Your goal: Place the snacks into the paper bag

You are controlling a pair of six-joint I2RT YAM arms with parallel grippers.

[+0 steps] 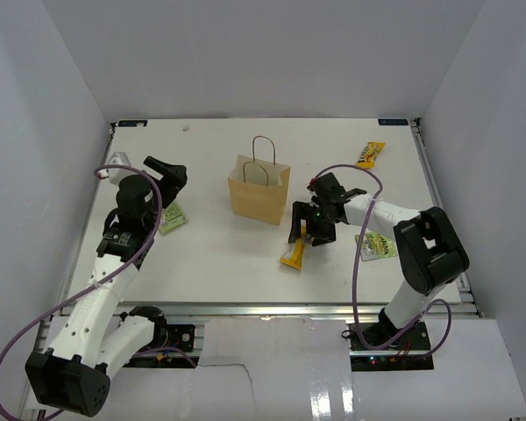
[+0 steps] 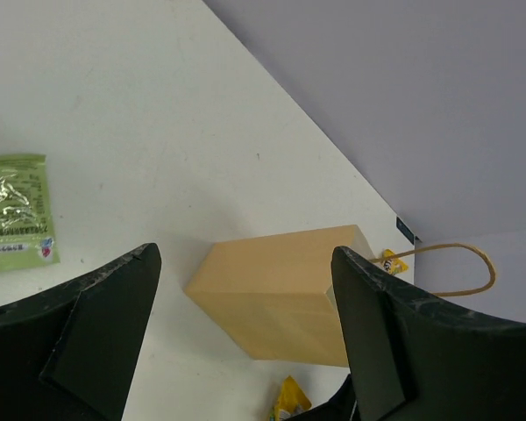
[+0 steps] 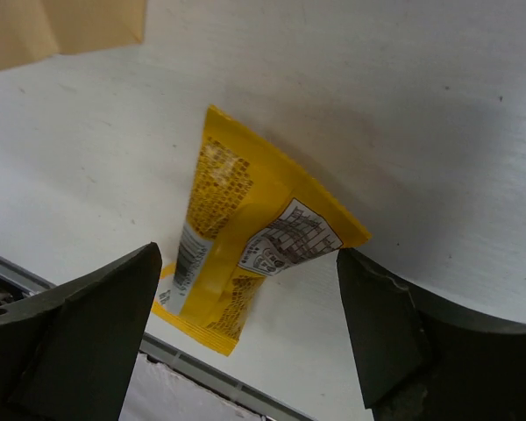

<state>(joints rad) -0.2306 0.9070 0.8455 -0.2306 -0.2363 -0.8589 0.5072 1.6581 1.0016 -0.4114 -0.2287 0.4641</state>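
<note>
The tan paper bag (image 1: 259, 191) stands upright mid-table, handles up; it also fills the middle of the left wrist view (image 2: 280, 294). My left gripper (image 1: 168, 171) (image 2: 245, 338) is open and empty, left of the bag and pointing at it. A flat light-green packet (image 1: 173, 219) (image 2: 13, 210) lies below that gripper. My right gripper (image 1: 309, 235) (image 3: 245, 338) hangs open just over a yellow wrapper (image 1: 292, 254) (image 3: 245, 246) lying near the front edge. A second yellow bar wrapper (image 1: 370, 154) lies at the back right. A green-and-yellow pouch (image 1: 377, 246) rests beside the right arm.
White walls enclose the table on three sides. A metal rail (image 1: 272, 307) (image 3: 202, 368) runs along the front edge, close to the yellow wrapper. A corner of the bag (image 3: 61, 26) shows at the top left of the right wrist view.
</note>
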